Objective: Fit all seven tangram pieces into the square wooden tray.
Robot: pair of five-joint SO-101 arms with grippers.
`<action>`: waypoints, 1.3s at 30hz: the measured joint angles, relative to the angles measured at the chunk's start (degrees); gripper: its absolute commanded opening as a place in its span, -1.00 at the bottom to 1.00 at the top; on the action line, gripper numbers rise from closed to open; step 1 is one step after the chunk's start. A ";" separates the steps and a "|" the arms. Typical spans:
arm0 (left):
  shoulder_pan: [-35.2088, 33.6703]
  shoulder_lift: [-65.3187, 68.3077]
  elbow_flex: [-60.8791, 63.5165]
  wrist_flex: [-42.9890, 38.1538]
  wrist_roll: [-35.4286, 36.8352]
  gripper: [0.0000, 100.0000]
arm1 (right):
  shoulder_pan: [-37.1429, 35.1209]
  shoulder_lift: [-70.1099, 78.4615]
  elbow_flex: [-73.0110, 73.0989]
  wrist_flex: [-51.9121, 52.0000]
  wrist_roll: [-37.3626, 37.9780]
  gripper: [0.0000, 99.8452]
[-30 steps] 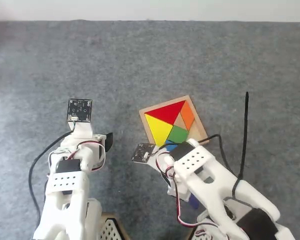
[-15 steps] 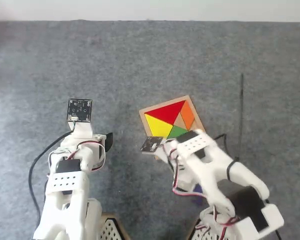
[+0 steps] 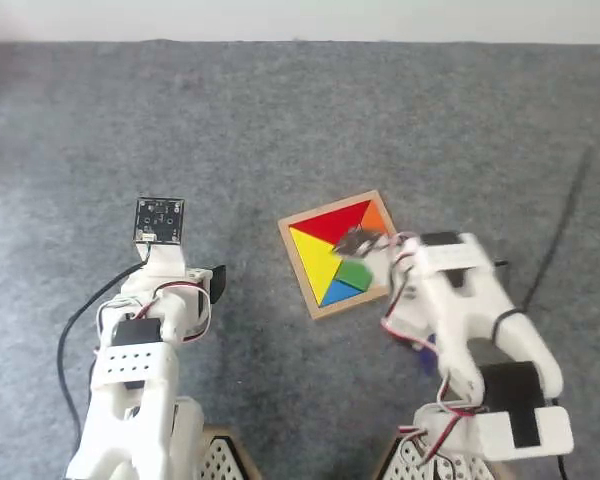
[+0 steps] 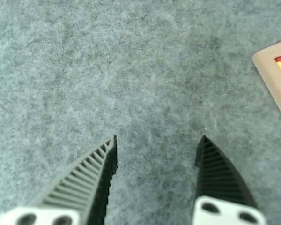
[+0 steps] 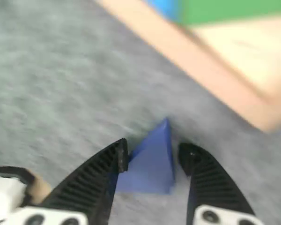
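I'm swinging the right hand [image 5: 152,157] from the tray's [image 3: 302,272] near edge to its right side, fingers closed on the blue triangle [image 5: 154,171] just beside the tray. Left hand [image 4: 157,145] staying spread, left of the tray.

Setting: robotics test bench, most likely a lab. Evidence: table covered in grey felt mat [image 3: 280,120]. Two white printed arms, left arm [image 3: 140,350] and right arm [image 3: 470,310], carry bare servo wires [image 3: 395,290] and an uncased camera board [image 3: 159,221]. Puzzle tray [image 3: 301,268] as test object. Loose black cable [image 3: 555,225] lies on the mat.
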State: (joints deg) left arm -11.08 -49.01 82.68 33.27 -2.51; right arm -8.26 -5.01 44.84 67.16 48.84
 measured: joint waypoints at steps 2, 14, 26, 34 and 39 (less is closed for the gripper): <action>0.00 0.00 0.00 0.00 0.00 -0.46 | 4.57 0.26 -3.16 0.09 1.93 -0.56; 0.00 0.00 0.00 0.00 0.00 -0.46 | 28.57 2.11 -23.74 0.09 6.51 -0.55; 0.00 0.00 0.00 0.00 0.00 -0.46 | 15.91 4.84 -10.90 4.48 -10.11 -0.52; -0.09 0.00 0.00 0.00 0.00 -0.46 | 13.71 -10.11 6.95 -4.66 -11.43 -0.40; -0.09 0.00 0.00 0.00 0.00 -0.46 | 13.71 -14.33 8.88 -4.66 -12.13 -0.40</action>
State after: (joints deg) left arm -11.16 -49.01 82.68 33.27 -2.51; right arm 5.45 -19.34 53.71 62.51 36.70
